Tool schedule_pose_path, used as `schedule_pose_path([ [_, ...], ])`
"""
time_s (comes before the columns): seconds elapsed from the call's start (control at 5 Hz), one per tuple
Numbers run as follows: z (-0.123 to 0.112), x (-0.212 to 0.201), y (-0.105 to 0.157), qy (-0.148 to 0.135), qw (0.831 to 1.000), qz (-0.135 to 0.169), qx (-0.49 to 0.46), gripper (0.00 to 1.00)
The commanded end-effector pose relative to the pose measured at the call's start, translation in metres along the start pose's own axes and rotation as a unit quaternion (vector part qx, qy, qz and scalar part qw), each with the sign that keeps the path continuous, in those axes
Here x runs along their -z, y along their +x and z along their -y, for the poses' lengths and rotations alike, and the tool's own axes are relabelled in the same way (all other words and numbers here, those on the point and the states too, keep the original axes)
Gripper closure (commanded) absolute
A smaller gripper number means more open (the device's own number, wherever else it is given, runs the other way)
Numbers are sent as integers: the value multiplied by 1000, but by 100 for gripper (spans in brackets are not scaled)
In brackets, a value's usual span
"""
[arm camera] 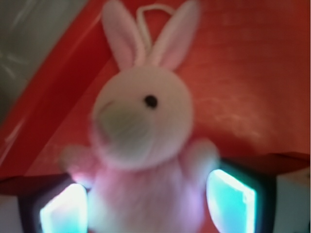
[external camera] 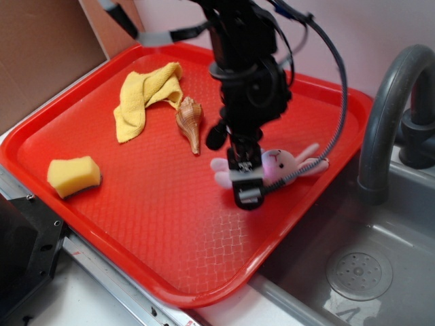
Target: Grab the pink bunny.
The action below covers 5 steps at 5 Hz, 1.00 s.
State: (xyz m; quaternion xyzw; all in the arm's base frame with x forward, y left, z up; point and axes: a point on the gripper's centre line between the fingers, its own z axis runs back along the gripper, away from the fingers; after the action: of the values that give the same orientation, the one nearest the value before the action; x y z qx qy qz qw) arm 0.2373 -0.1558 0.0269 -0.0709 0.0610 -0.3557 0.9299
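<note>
The pink bunny (external camera: 284,163) lies on its back near the right edge of the red tray (external camera: 136,224), ears pointing right. My gripper (external camera: 246,187) is lowered over its body. In the wrist view the bunny (arm camera: 141,126) fills the middle, its ears up, and my gripper (arm camera: 146,206) straddles its body. The left pad (arm camera: 63,211) lies against the plush. The right pad (arm camera: 231,194) stands just beside it with a thin gap. The jaws are open around the bunny.
A seashell (external camera: 190,122), a yellow cloth (external camera: 146,95) and a yellow sponge (external camera: 73,175) lie on the tray to the left. A grey sink (external camera: 360,272) with a faucet (external camera: 387,115) is just right of the tray's edge.
</note>
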Motion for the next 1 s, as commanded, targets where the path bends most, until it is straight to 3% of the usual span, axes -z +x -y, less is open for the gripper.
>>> schedule_pose_path([
  [0.0,19,21,14,27,998,-31,38,0],
  [0.2,19,20,14,40,998,-37,33,100],
  [0.4,16,15,10,53,998,-40,15,100],
  [0.6,5,-20,-8,59,996,-28,-63,100],
  [0.8,-8,-68,-45,1,984,40,-174,100],
])
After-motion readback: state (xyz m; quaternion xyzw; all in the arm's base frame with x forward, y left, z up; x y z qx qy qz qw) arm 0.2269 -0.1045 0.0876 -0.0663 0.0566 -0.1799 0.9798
